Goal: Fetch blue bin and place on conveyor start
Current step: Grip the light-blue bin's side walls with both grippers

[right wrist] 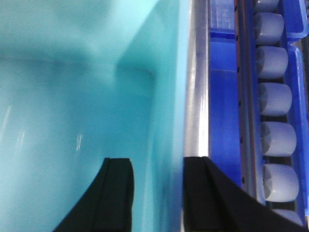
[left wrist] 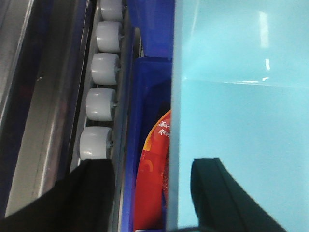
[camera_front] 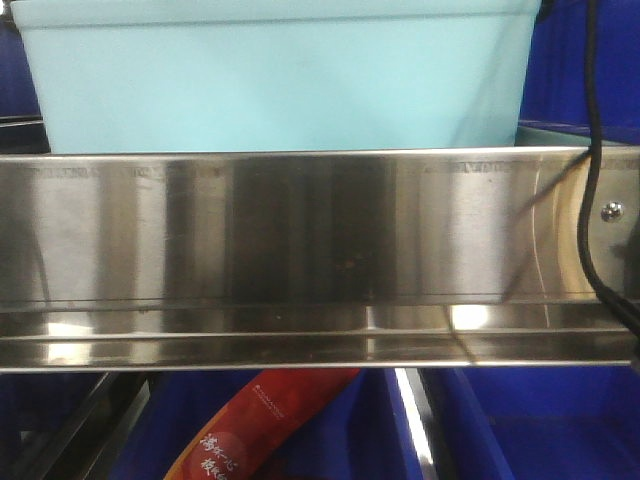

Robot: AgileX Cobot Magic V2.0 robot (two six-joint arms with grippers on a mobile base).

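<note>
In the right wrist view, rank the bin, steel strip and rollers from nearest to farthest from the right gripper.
1. Bin: its wall sits inside the right gripper.
2. Steel strip: just right of that wall.
3. Rollers: far right.

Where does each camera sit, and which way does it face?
Front view: faces forward at the steel shelf rail, with the blue bin above it; no robot body shows.
Left wrist: looks down one bin wall; the left end effector straddles it, rollers beside.
Right wrist: looks down the opposite wall; the right end effector straddles it.
All three share the bin.
</note>
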